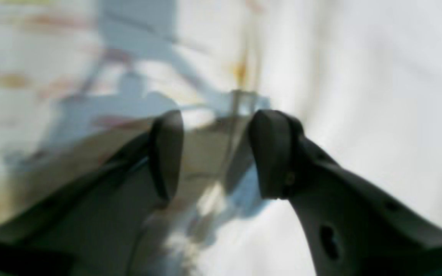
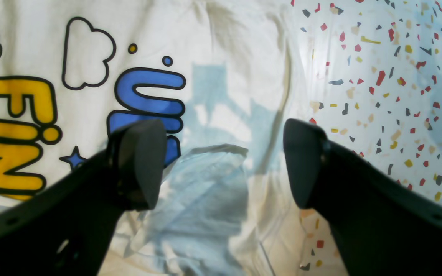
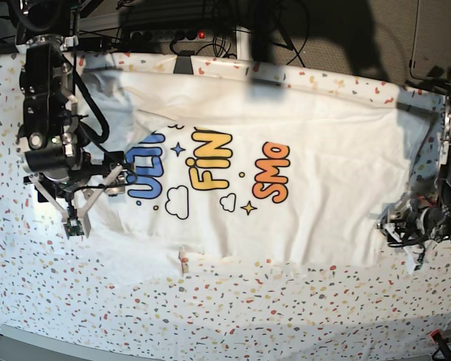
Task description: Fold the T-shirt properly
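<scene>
The white T-shirt lies spread flat on the table, print side up, with blue, yellow and orange letters. My right gripper hangs over the shirt's left end. In the right wrist view that gripper is wide open above wrinkled shirt fabric, one finger by the blue letters, the other near the shirt's edge. My left gripper sits at the shirt's lower right corner. The left wrist view is blurred. It shows the left gripper with its jaws apart, low over white cloth.
A white table cover with coloured flecks runs around the shirt and shows beside it. Dark cables and equipment line the far edge. The front table edge runs along the bottom of the base view.
</scene>
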Robot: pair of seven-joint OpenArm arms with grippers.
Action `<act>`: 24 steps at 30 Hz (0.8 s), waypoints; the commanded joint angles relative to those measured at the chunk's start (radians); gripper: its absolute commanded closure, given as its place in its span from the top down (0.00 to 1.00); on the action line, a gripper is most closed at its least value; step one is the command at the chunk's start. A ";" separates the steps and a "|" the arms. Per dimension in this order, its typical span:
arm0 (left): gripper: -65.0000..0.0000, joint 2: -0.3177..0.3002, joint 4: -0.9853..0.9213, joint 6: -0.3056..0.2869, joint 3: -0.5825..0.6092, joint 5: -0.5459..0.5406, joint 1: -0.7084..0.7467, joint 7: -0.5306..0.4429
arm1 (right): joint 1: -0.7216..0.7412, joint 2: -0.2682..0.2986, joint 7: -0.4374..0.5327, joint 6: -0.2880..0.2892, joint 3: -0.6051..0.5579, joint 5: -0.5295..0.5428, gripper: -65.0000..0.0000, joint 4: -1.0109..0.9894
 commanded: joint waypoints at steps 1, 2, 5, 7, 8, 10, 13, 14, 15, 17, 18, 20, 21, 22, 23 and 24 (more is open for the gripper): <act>0.45 -0.012 0.014 -0.027 -0.001 -0.032 -0.035 0.014 | 0.019 0.012 0.009 0.002 0.007 -0.005 0.72 0.014; 0.45 -0.010 0.014 -0.051 -0.001 -0.068 -0.032 0.016 | 0.019 0.012 0.007 0.002 0.007 -0.006 0.72 0.014; 0.45 0.010 0.014 -0.095 -0.001 -0.129 -0.031 0.051 | 0.019 0.012 0.001 0.002 0.007 -0.006 0.72 0.014; 0.45 0.021 0.014 -0.100 -0.001 -0.135 -0.034 0.061 | 0.019 0.011 -0.001 0.002 0.006 -0.005 0.72 0.014; 0.45 0.020 0.014 -0.100 -0.001 -0.136 -0.035 0.053 | 0.019 0.011 0.000 0.002 0.007 -0.006 0.72 0.014; 0.45 0.016 0.014 -0.100 -0.001 -0.134 -0.035 0.030 | 0.018 0.011 -0.003 0.002 0.007 -0.006 0.72 0.014; 0.45 0.012 0.014 -0.100 -0.001 -0.131 -0.033 -0.004 | 0.016 0.011 -0.006 0.002 0.007 -0.006 0.72 0.014; 0.43 0.012 0.014 -0.099 -0.001 -0.131 -0.032 -0.019 | 0.016 0.011 -0.006 0.002 0.007 -0.006 0.72 0.014; 0.40 0.012 0.014 -0.098 -0.001 -0.131 -0.031 -0.037 | 0.016 0.011 -0.006 0.002 0.007 -0.006 0.72 0.014; 0.24 0.011 0.014 -0.099 -0.001 -0.131 -0.030 -0.072 | 0.016 0.011 -0.006 0.002 0.007 -0.006 0.72 0.014; 0.10 0.011 0.014 -0.099 -0.001 -0.131 -0.030 -0.086 | 0.016 0.011 -0.006 0.002 0.007 -0.006 0.72 0.014; 0.00 0.012 0.014 -0.099 -0.001 -0.131 -0.030 -0.102 | 0.016 0.011 -0.005 0.002 0.007 -0.006 0.72 0.014; 0.00 0.012 0.014 -0.099 -0.001 -0.131 -0.031 -0.105 | 0.016 0.011 -0.006 0.002 0.007 -0.006 0.72 0.014; 0.00 0.012 0.014 -0.099 -0.001 -0.131 -0.030 -0.106 | 0.016 0.011 -0.005 0.002 0.007 -0.006 0.72 0.014; 0.00 0.012 0.014 -0.099 -0.001 -0.131 -0.030 -0.109 | 0.016 0.011 -0.005 0.002 0.007 -0.006 0.72 0.014; 0.00 0.012 0.014 -0.099 -0.001 -0.130 -0.030 -0.113 | 0.016 0.011 -0.005 0.002 0.007 -0.006 0.72 0.014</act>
